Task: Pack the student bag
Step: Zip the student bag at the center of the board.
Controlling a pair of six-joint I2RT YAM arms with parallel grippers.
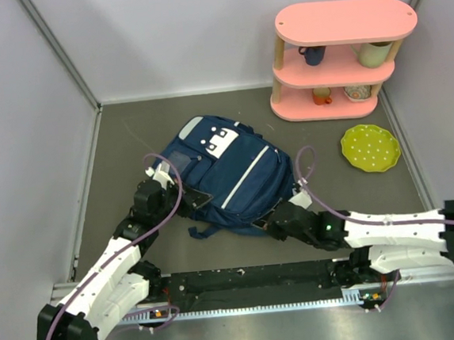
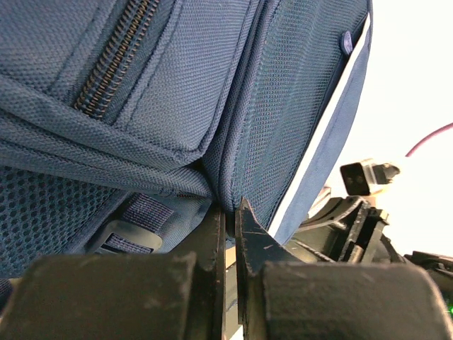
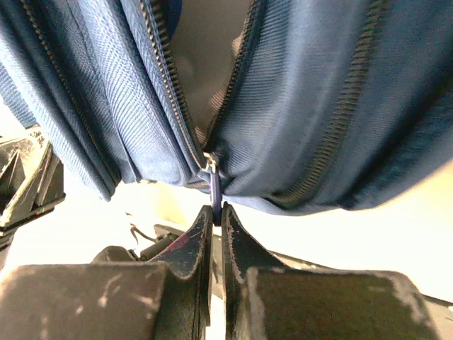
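The right fingers (image 3: 209, 219) are pressed together on the small zip pull (image 3: 214, 188) of the bag (image 3: 318, 106), pinching it just below the slider. Above the slider the two rows of teeth part in a narrow V; a grey-brown thing and a bit of bright blue show in the gap, so something is packed inside.

The left fingers (image 2: 219, 234) are squeezed shut too. They seem to nip the lower seam of the bag's side panel, though the fabric between them is hard to see; my guess is that they steady the bag against the other arm's pull.

Seen from above, the bag lies flat in the middle of the grey surface (image 1: 129, 139), front pocket up; the left fingers are at its eight o'clock edge, the right fingers at its five o'clock edge. A pink shelf (image 1: 345, 20) holding cups (image 1: 312, 53) stands at one o'clock from the bag; a green plate (image 1: 370, 147) lies at three o'clock.

As for progress, the main zip is partly open, and no books or other school things are in sight to go in. I judge the work to be on the zip alone; whether it is being drawn open or closed, I cannot tell.
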